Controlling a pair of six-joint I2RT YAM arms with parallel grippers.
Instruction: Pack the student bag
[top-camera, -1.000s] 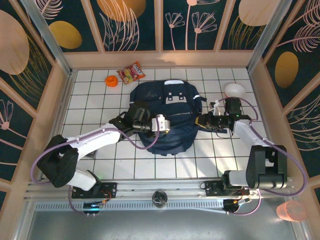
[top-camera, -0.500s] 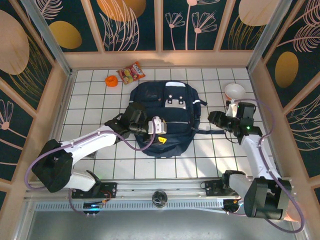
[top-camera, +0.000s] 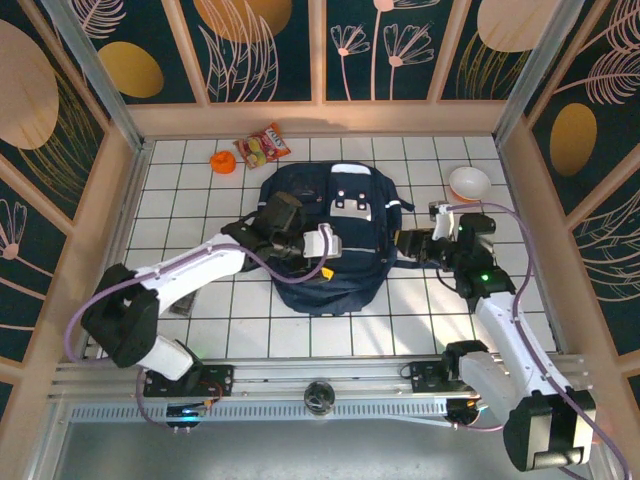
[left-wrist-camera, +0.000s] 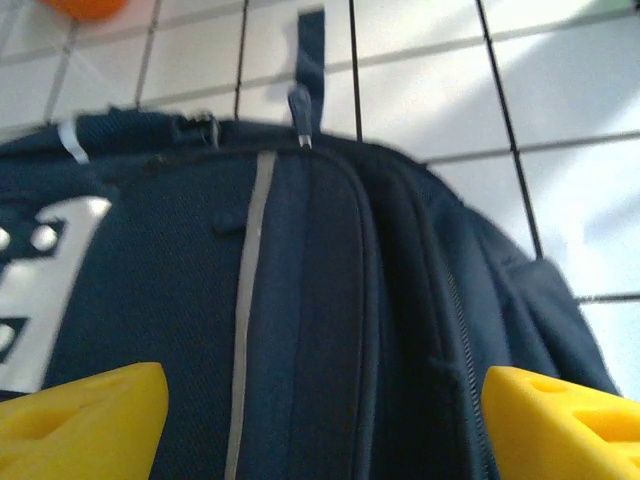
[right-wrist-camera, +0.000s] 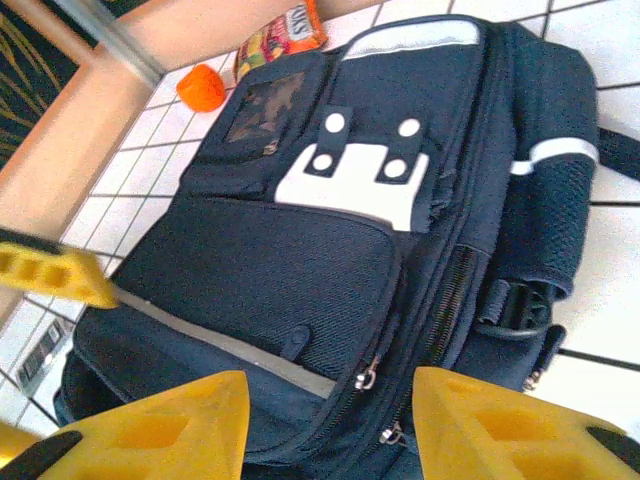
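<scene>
Mid-table on the white tiles (top-camera: 180, 200), the student bag (top-camera: 330, 240) lies flat, front pocket up. Its zips appear closed, though the near end is poorly seen. Left gripper (left-wrist-camera: 320, 420) hangs low over the bag's lower front pocket, jaws spread wide, gripping nothing. Right gripper (right-wrist-camera: 325, 425) faces the right side by the zip pulls (right-wrist-camera: 368, 378), jaws parted, likewise empty. Judgement: both are placed to open a compartment. Snack packet (top-camera: 262, 146) and bowl (top-camera: 469, 181) lie outside the bag.

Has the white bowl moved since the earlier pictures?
No. The white bowl lies on the same floor tiles, just as close to the right wall as before.
</scene>
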